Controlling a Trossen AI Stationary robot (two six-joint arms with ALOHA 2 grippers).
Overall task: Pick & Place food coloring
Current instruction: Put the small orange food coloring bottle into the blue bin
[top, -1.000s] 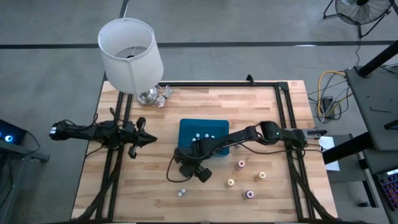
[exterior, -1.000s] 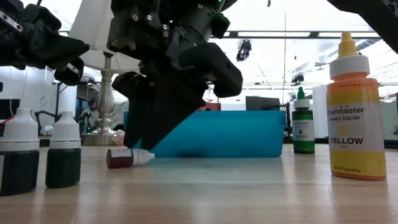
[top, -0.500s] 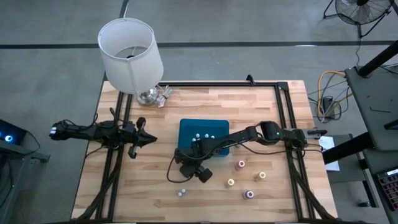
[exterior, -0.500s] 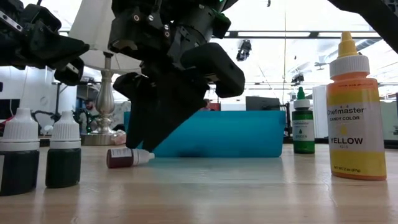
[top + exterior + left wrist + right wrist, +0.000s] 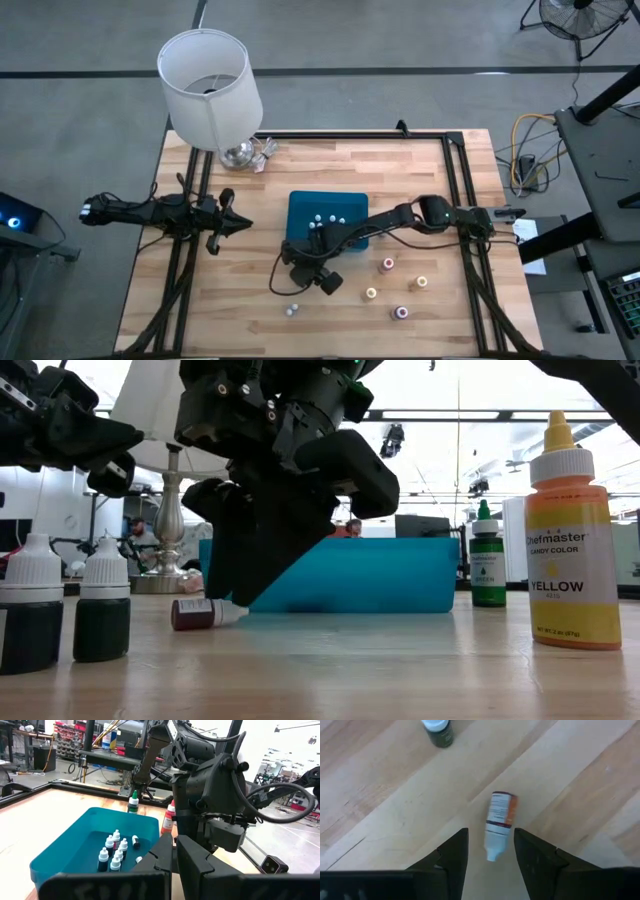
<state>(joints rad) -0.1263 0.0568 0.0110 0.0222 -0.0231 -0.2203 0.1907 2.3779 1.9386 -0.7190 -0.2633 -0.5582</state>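
Lamp [image 5: 210,95] stands at the tabletop's [image 5: 420,165] far left corner. Left gripper [image 5: 238,224] waits near the left edge, fingers pressed together, empty. Toward the middle sits the tray [image 5: 300,208], already holding several small bottles [image 5: 114,852], so part of the job looks done. Just in front of the tray's near edge the right gripper [image 5: 292,273] hangs low over a fallen bottle [image 5: 499,823] lying on its side; the fingers [image 5: 452,851] stand apart on either side of its cap end and are not yet clamped on it. Two other small bottles stand side by side close to the near edge. Toward the right half, four more [image 5: 388,264] wait upright between the tray and the near right corner. By my reckoning, about half the work is left: grasp the fallen one, carry it to the tray, then fetch the rest
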